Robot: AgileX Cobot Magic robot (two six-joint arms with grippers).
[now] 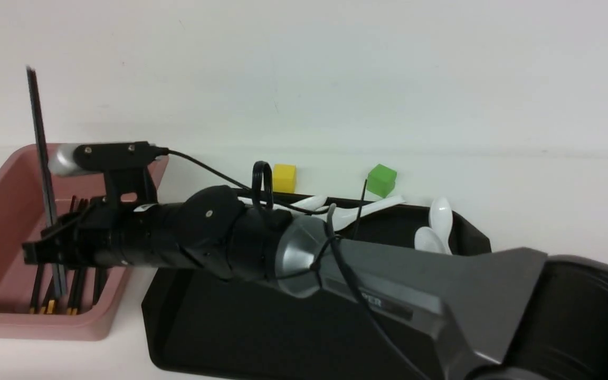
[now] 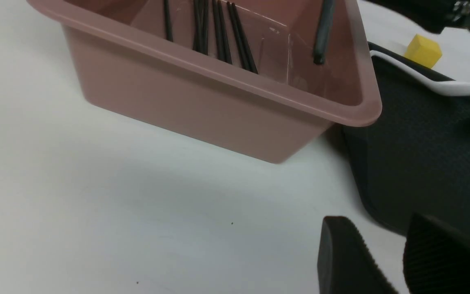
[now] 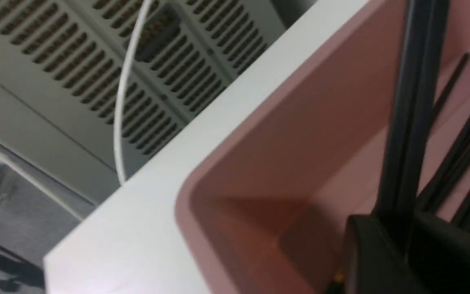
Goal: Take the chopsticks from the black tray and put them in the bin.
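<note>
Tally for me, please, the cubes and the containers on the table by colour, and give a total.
Yellow cube: 1
Green cube: 1
Pink bin: 1
Black tray: 1
Total: 4

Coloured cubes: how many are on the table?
2. The yellow cube and the green cube both sit on the table just behind the black tray; the arm may hide more.
</note>
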